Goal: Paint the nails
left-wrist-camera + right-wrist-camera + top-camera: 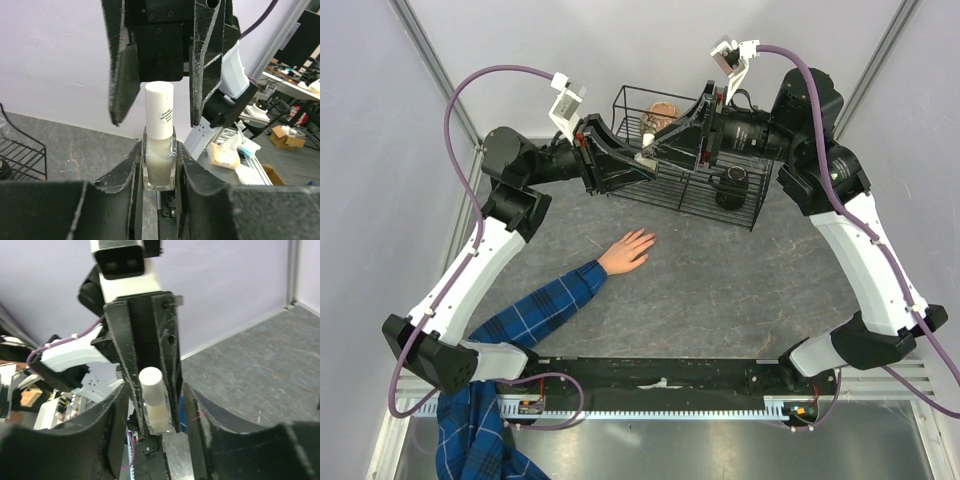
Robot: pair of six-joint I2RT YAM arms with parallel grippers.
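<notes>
Left wrist view is showing the left gripper [159, 150] pinching a small clear bottle [159, 167] of pale liquid by its sides, holding it upright. The right gripper [159, 124] is reaching in from the opposite side, its dark fingers [122, 75] standing spread on either side of the bottle's white cylindrical cap [159, 112], with a gap showing on each side. Seen from above, the two grippers are meeting over a black wire basket [665, 92] at the far side of the grey table [720, 280]. A light skin-coloured hand [625, 252] in a blue plaid sleeve [535, 315] is lying flat on the table, nearer than the basket and well apart from both grippers. Its nails [646, 240] are pointing toward the basket, too small to make out singly.
</notes>
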